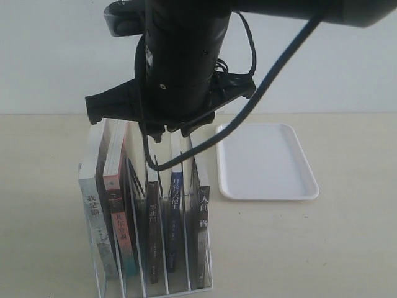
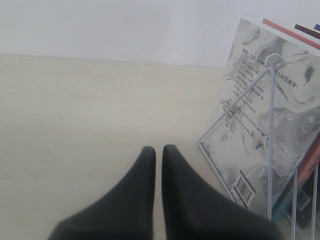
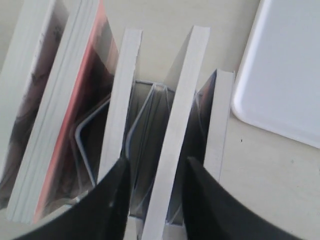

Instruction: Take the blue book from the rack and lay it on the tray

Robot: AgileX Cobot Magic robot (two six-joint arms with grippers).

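White wire rack [image 2: 270,145] holds the blue book [image 3: 175,130] upright, pale page edges up. My right tool [image 3: 156,162] gapes astride it, black tapered fingers either side. Left tool [image 2: 158,148] pinched closed, empty. Smooth tray [image 1: 267,162] near table's far edge.

Exterior frontal, right wrist close overhead; rack [image 1: 162,267] shared.

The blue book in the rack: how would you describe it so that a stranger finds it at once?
Find the white wire rack beside the white tray; five books stand in it. The blue book is second from the tray side, between two black-spined books. It alone has a dark blue spine with white characters.
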